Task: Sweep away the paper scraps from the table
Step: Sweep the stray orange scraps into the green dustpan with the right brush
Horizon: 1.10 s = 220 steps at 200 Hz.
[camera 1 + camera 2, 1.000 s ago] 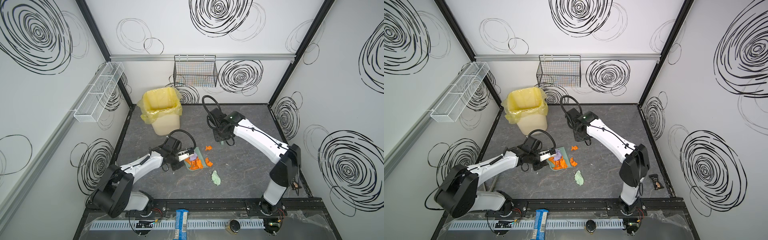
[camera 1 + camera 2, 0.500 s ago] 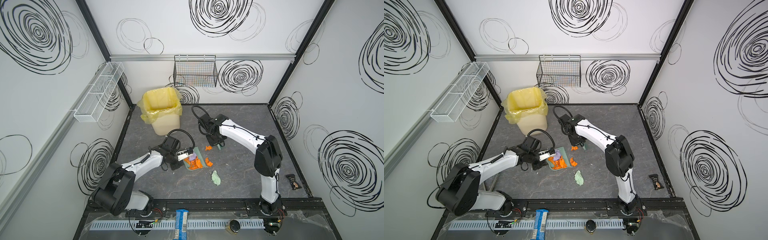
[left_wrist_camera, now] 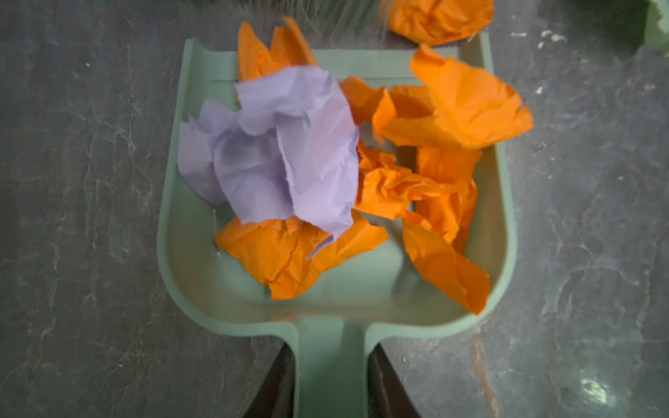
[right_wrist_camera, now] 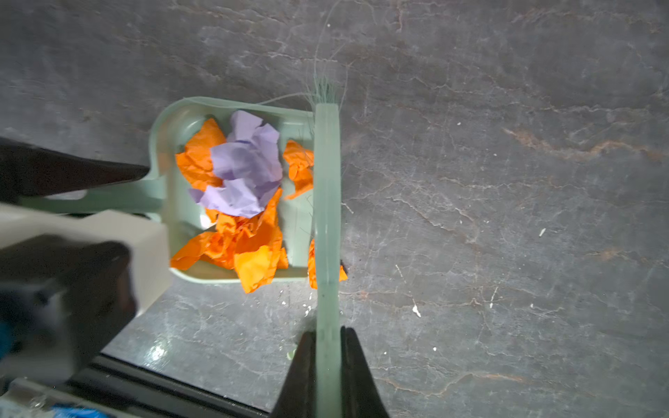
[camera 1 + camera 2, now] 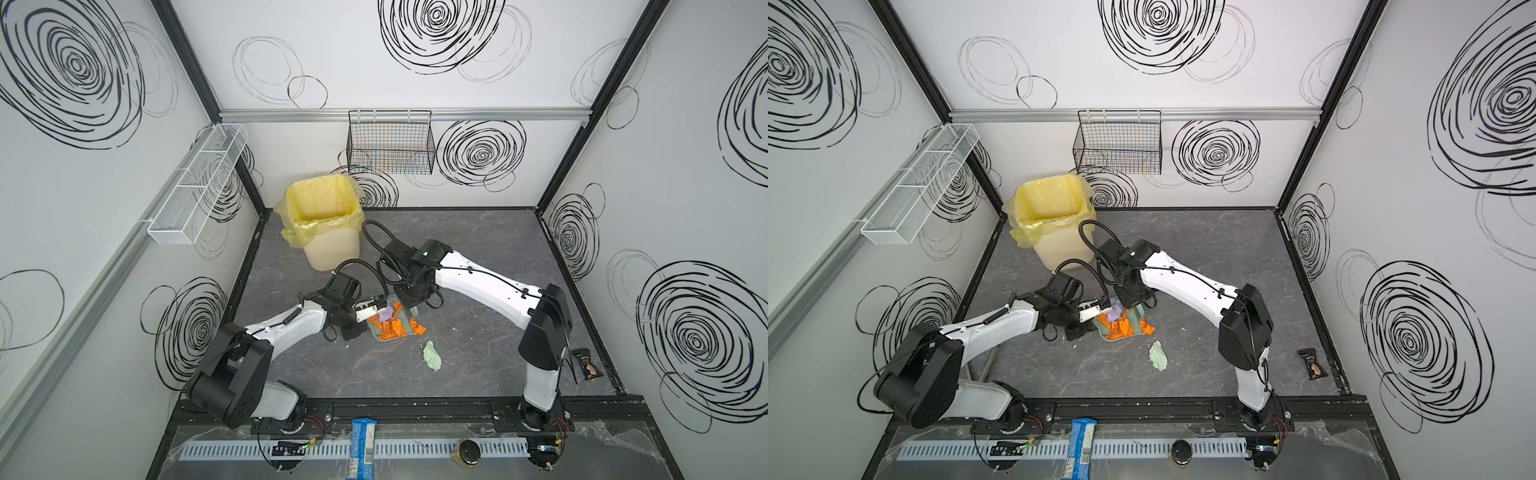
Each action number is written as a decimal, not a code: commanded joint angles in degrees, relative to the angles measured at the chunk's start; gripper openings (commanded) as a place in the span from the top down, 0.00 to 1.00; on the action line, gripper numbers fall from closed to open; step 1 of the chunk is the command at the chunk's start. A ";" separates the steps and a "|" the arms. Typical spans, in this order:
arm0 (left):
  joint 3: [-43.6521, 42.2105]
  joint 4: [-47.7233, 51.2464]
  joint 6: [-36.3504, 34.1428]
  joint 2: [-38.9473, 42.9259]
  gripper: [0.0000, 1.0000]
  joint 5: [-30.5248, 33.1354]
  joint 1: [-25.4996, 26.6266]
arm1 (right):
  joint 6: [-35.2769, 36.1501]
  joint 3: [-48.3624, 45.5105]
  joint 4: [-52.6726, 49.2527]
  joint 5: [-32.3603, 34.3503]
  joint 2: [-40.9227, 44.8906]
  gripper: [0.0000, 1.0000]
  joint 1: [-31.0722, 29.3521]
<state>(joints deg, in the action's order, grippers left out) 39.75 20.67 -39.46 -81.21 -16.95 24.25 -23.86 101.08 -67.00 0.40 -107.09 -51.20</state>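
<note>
My left gripper [image 3: 331, 349] is shut on the handle of a mint-green dustpan [image 3: 170, 224] lying flat on the table [image 5: 478, 257]. Several orange paper scraps [image 3: 297, 260] and a lilac one [image 3: 289, 152] fill the pan. My right gripper [image 4: 327, 333] is shut on a mint-green brush [image 4: 327, 181], which lies across the pan's mouth. One orange scrap [image 4: 310, 267] sits at the mouth, partly under the brush. A pale green scrap [image 5: 432, 356] lies alone on the table, nearer the front, and appears in both top views [image 5: 1158, 356].
A bin with a yellow liner [image 5: 322, 216] stands at the back left of the table. A black wire basket [image 5: 390, 143] hangs on the back wall and a white mesh shelf [image 5: 199, 183] on the left wall. A dark wrapper [image 5: 588, 365] lies by the right edge.
My right arm has swung left and forward with the brush to the pan's mouth, pushing one loose orange scrap up to the pan. The left arm and pan have stayed put.
</note>
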 commanded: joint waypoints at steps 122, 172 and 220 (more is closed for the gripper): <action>-2.83 3.01 -7.46 1.03 1.00 -2.85 -0.32 | -9.93 -19.73 -4.57 7.65 15.43 1.00 2.48; -3.36 1.45 -5.98 0.65 1.00 -3.53 1.73 | -12.08 -18.23 -0.36 4.46 11.41 1.00 -1.88; -2.92 0.74 -5.19 0.17 1.00 -3.13 3.14 | -13.06 -15.07 2.90 1.91 8.67 1.00 -5.30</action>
<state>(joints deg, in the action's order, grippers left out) 37.87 20.45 -44.91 -80.62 -19.51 26.74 -35.16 83.35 -66.43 4.01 -97.93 -55.20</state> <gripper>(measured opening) 0.295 0.104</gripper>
